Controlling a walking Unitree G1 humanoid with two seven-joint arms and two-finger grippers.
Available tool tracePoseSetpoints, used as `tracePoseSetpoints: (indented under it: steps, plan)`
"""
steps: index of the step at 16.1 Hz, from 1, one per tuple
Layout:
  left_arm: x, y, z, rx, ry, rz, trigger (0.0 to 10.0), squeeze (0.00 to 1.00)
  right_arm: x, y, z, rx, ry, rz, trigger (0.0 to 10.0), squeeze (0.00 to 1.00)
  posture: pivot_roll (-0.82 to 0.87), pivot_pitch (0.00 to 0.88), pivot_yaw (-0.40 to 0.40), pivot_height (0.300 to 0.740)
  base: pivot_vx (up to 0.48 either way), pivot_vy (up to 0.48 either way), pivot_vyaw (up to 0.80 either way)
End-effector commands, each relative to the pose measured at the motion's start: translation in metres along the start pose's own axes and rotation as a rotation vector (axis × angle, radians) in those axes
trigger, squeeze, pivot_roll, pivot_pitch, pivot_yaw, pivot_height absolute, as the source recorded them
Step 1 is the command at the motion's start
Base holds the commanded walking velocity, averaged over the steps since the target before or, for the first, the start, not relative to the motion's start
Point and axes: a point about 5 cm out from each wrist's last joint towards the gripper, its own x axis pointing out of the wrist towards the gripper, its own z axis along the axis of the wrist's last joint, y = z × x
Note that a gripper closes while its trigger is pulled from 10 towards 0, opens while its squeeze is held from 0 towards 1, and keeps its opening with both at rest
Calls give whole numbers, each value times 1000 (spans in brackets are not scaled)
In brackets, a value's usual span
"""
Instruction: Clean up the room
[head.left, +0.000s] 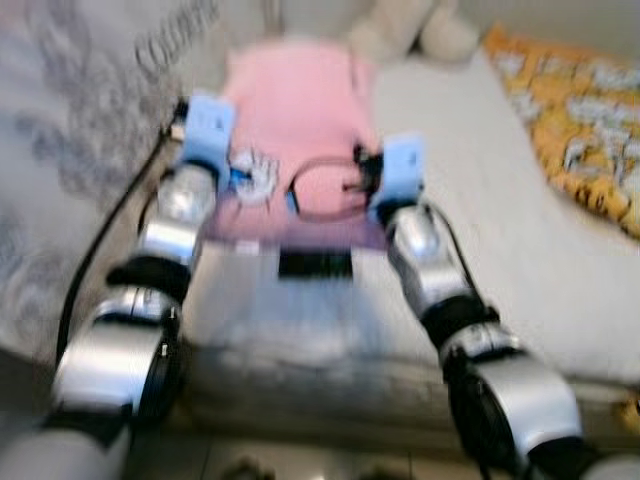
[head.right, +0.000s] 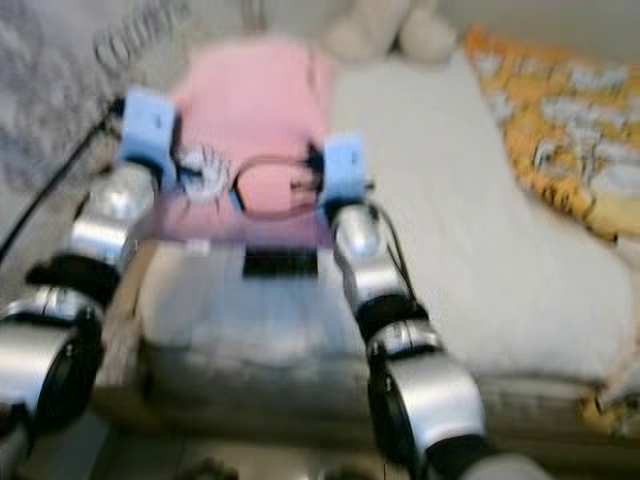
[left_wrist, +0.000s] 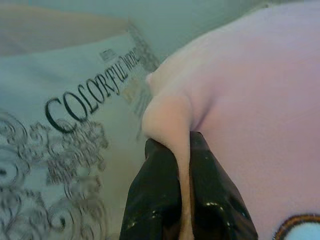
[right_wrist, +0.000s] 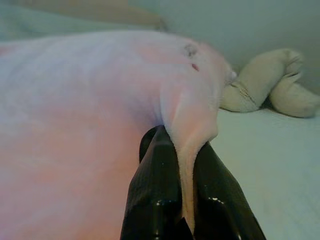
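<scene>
A pink pillow (head.left: 300, 95) with a small white cartoon print lies over the head end of the bed, between my two arms. My left gripper (left_wrist: 172, 146) is shut on a fold at its left edge, the pink fabric pinched between the black fingers (left_wrist: 152, 190). At the right edge my right gripper (right_wrist: 182, 137) is shut on another fold of the same pillow. In the eye views the blue wrist blocks (head.left: 210, 128) (head.left: 400, 165) sit at either side of the pillow. The picture is blurred.
The bed's white sheet (head.left: 480, 210) runs to the right. An orange patterned blanket (head.left: 585, 130) lies at the far right. Left of the pillow is grey bedding with "COLORFUL" lettering (left_wrist: 90, 100). A beige plush toy (right_wrist: 270, 85) rests at the back. The mattress front edge (head.left: 330, 385) is near.
</scene>
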Motion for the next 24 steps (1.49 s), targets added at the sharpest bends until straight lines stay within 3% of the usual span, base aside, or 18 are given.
tracePoseSetpoints:
  steps: [1, 5, 10, 13, 17, 19, 24]
  plan:
    - [1, 26, 0, 11, 15, 94, 10000, 0, 1, -7, 4, 26, -11, -36, 10000, 106, -32, 0, -15, 740, 0, 428, 0]
    - [4, 22, -11, -2, 111, 71, 10000, 0, 1, -4, 0, 34, 14, -21, 10000, 106, -31, 0, -13, 740, 0, 471, 0]
    - [3, 15, -25, 52, 224, 52, 10000, 0, 0, 3, -7, 19, 57, 27, 10000, 110, -81, 31, -12, 740, 0, 286, 0]
    - [4, 8, -24, 66, 225, 43, 10000, 0, 0, 3, -10, 14, 82, 37, 10000, 106, -93, 45, -11, 740, 0, 0, 0]
    - [8, -5, -12, 11, 173, 26, 10000, 0, 2, -2, -4, -4, 62, 30, 10000, 106, -101, 53, -15, 740, 0, 0, 0]
    - [10, -4, -6, -1, 140, 51, 10000, 0, -1, -5, -9, -1, 73, 20, 10000, 102, -89, 54, -14, 740, 384, -279, 0]
    - [11, 4, -6, -24, 168, 93, 10000, 0, -2, -6, -12, 22, 89, -7, 10000, 137, -91, 60, -2, 740, 405, -206, 241]
